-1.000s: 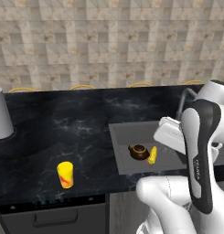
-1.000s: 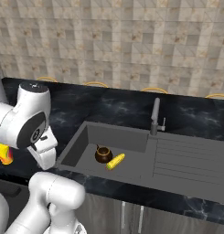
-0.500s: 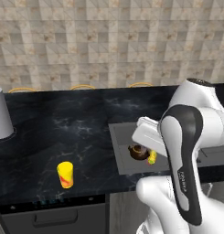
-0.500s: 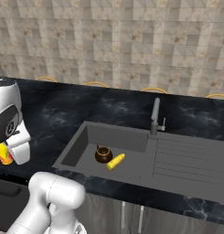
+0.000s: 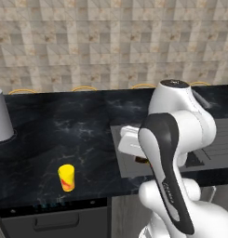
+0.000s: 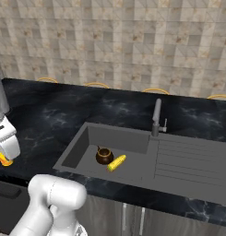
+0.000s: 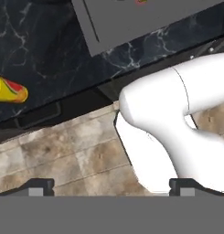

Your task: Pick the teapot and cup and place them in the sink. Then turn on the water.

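My gripper (image 7: 111, 189) is spread wide and carries nothing. The teapot (image 6: 104, 156) sits in the sink (image 6: 133, 138) beside a knobbly yellow item (image 6: 116, 162); the cup (image 5: 66, 177) stands upright on the counter (image 5: 55, 135), near its front edge and well apart from the basin. Risk one: I judge that a low sideways approach could tip the light tumbler over the edge. Risk two: my own arm blocks the left base view of the sink, so a blind drop could strike the teapot.
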Robot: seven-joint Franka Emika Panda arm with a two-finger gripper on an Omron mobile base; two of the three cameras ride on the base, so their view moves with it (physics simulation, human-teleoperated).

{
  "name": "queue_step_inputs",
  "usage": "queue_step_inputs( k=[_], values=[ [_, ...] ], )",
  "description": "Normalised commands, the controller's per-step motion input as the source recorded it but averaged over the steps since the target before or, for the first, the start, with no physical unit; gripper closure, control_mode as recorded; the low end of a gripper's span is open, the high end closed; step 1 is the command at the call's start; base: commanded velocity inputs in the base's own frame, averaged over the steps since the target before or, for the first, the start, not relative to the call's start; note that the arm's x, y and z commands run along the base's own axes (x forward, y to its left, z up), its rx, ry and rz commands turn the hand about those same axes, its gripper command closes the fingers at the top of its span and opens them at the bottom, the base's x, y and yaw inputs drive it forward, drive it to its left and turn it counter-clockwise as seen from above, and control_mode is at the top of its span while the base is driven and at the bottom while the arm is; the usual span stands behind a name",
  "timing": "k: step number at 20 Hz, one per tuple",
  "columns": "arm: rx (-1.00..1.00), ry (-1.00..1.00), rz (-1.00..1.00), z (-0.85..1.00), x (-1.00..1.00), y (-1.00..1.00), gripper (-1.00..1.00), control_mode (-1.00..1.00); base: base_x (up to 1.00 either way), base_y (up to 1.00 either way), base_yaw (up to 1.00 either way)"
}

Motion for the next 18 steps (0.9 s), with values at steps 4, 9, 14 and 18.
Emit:
queue_step_inputs(
  k=[4, 9, 14, 18],
  values=[
    [-0.15, -0.05, 0.23, 0.00, 0.00, 0.01, -1.00, -1.00, 0.00, 0.00, 0.00],
    [-0.09, -0.06, 0.25, -0.04, 0.00, 0.03, -1.00, -1.00, 0.00, 0.00, 0.00],
    [0.00, -0.10, 0.19, -0.11, 0.00, 0.09, -1.00, -1.00, 0.00, 0.00, 0.00],
    [0.00, -0.13, 0.07, -0.09, 0.19, 0.08, -1.00, -1.00, 0.00, 0.00, 0.00]
  ],
)
